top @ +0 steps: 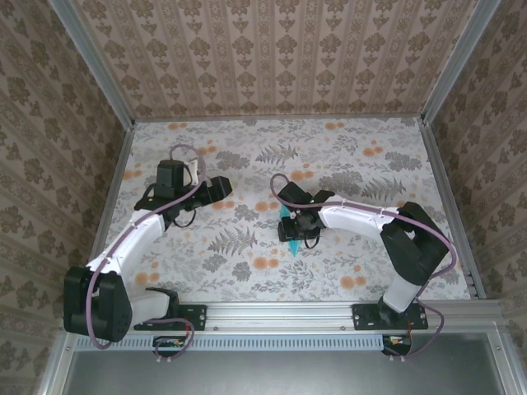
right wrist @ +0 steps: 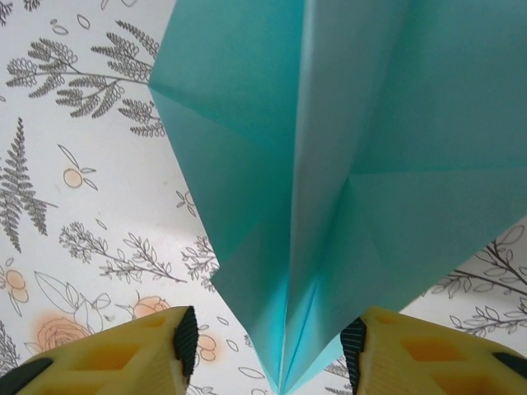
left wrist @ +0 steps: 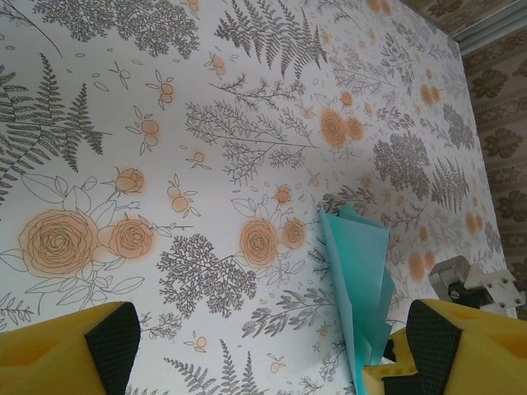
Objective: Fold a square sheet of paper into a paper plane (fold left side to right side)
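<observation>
The square sheet of paper is light turquoise and folded into a slim, pointed paper plane (top: 293, 244) with a centre crease. It lies on the table at the middle. My right gripper (top: 295, 229) stands over it. In the right wrist view the paper plane (right wrist: 329, 164) narrows to a tip between my right gripper's (right wrist: 270, 350) yellow fingers (right wrist: 140, 358), and the pads stand apart from the paper, so it is open. My left gripper (top: 218, 189) is well to the left, open wide with nothing in it. From the left wrist the paper plane (left wrist: 358, 280) shows its flaps raised, beside the left gripper's (left wrist: 272, 346) right-hand finger (left wrist: 469, 346).
The table (top: 247, 271) carries a floral cloth with grey ferns and orange flowers. Metal-edged, wallpapered walls (top: 272, 49) close it in at the back and both sides. Part of the right arm's grey-white wrist (left wrist: 478, 284) shows beyond the paper in the left wrist view.
</observation>
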Controlling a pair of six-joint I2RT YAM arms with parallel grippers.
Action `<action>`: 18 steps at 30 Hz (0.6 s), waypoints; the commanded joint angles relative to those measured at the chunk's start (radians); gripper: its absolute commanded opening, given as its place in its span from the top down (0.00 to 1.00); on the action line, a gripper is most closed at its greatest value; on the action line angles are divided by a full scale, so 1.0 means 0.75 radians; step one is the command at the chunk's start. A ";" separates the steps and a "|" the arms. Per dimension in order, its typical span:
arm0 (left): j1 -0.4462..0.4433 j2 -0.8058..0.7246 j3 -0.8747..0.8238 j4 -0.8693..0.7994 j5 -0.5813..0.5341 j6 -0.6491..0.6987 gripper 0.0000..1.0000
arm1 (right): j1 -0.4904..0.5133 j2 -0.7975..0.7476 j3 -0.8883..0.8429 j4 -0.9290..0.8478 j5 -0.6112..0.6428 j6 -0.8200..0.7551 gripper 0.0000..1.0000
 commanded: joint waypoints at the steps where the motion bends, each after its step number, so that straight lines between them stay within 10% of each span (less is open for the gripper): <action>1: 0.013 -0.026 -0.012 -0.005 0.016 0.028 0.12 | 0.008 0.039 0.043 -0.045 0.040 -0.017 0.51; 18: 0.029 -0.014 0.000 -0.023 0.015 0.035 0.09 | 0.008 0.081 0.080 -0.095 0.101 -0.039 0.77</action>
